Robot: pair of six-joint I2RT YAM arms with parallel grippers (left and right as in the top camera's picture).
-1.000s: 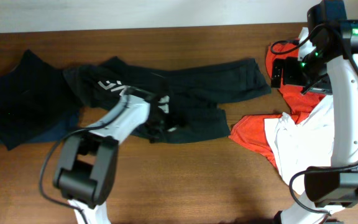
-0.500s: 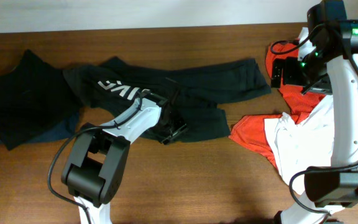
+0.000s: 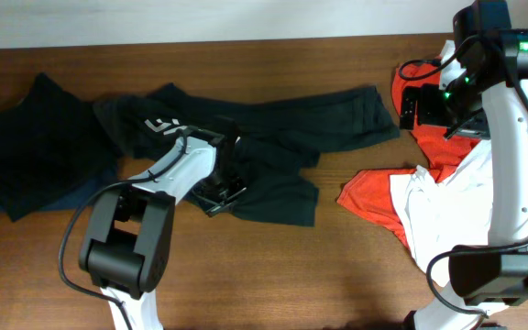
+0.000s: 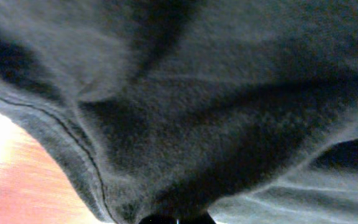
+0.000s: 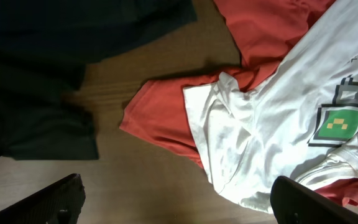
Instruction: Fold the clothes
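Observation:
A long dark grey garment (image 3: 287,133) with white lettering lies spread across the middle of the table. My left gripper (image 3: 216,195) is shut on a bunch of its lower edge. In the left wrist view the dark fabric (image 4: 185,112) fills the frame, pinched at the closed jaws of my left gripper (image 4: 176,219). A red garment (image 3: 374,203) and a white shirt (image 3: 434,206) lie crumpled at the right. My right gripper (image 3: 412,105) hangs open high above them; in the right wrist view its fingertips (image 5: 61,198) stand wide apart over the white shirt (image 5: 272,118) and bare wood.
A pile of dark folded clothes (image 3: 30,151) sits at the far left, over a blue piece (image 3: 76,194). The wooden table (image 3: 319,275) shows along the front. The right arm's white links (image 3: 521,156) stand over the right-hand clothes.
My left gripper went from open to shut on the dark garment and moved left, dragging its lower edge into a bunched fold. The right arm stayed still.

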